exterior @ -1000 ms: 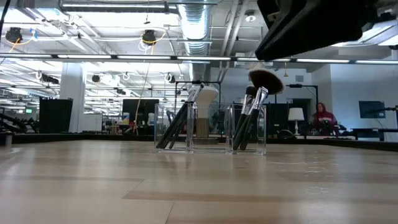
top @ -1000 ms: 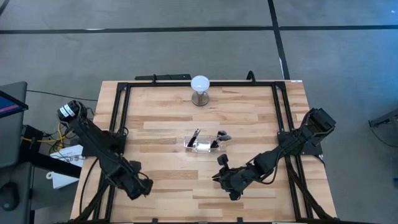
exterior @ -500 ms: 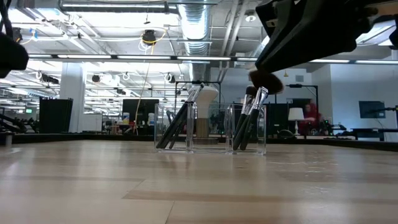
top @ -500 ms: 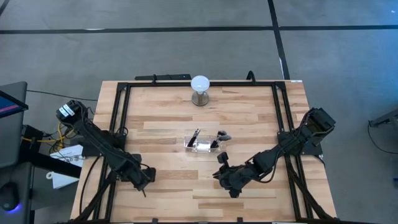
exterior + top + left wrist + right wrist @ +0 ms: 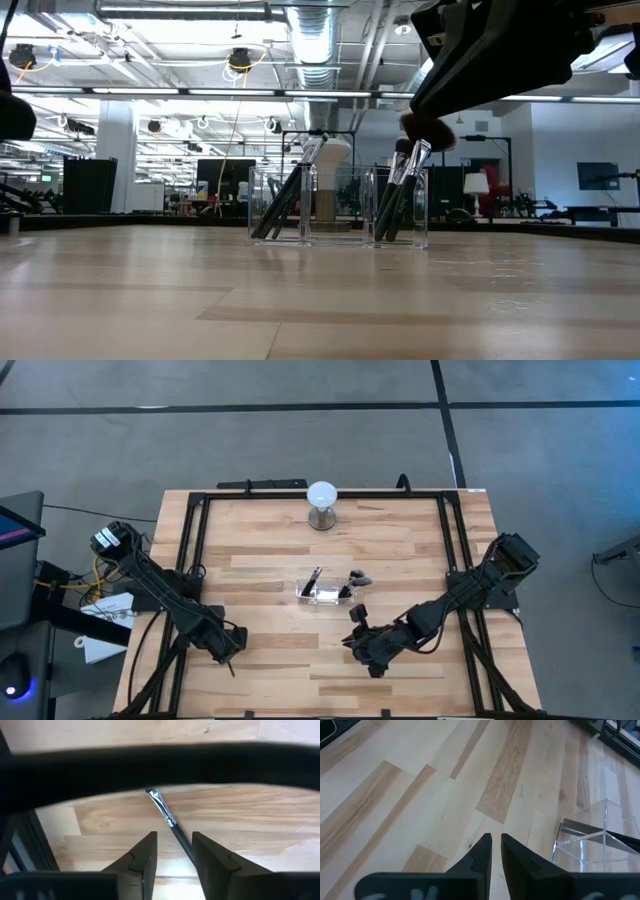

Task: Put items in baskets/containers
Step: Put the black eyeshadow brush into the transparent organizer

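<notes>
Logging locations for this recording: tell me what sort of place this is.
Probably a robotics lab or industrial workshop. The low view shows exposed ceiling ducts and rows of strip lights over a large open hall, and the high view shows a black-framed wooden table on a grey concrete floor.

This is a large open robotics lab or industrial workspace. The level view past the pale wooden plank desk (image 5: 300, 300) shows a high ceiling with exposed silver ventilation ducts (image 5: 315, 40), long strip lights (image 5: 200, 92) and hanging cables, with dark workstations and monitors (image 5: 220, 180) beyond. From above, the desk sits in a black metal frame (image 5: 195, 540) on grey concrete floor (image 5: 250, 440) marked with dark tape lines.
</notes>
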### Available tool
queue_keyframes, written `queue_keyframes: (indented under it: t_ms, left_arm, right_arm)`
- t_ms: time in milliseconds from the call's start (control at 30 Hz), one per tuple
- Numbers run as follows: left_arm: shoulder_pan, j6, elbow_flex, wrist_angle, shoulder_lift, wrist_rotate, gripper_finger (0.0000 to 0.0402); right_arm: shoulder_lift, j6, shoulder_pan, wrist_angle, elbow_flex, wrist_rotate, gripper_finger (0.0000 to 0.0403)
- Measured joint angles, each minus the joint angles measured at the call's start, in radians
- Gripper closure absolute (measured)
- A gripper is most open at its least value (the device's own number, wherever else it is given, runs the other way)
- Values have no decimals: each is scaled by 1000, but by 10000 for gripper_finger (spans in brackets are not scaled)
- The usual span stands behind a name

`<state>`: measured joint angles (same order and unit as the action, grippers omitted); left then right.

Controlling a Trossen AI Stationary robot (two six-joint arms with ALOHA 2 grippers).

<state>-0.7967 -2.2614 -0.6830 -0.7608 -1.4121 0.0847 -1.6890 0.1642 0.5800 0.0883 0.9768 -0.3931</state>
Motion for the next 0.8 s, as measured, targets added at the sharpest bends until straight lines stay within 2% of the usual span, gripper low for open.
queue_keyframes:
  t_ms: [200, 567, 800]
  left_arm:
    - [0, 8, 1, 22, -38, 0, 305]
    - [1, 43, 11, 58, -80, 32, 301]
    - [5, 83, 37, 84, -80, 30, 322]
  right_arm:
    - [0, -7, 2, 1, 0, 0, 370]
    - [0, -8, 2, 1, 0, 1, 370]
    - [0, -8, 2, 1, 0, 2, 370]
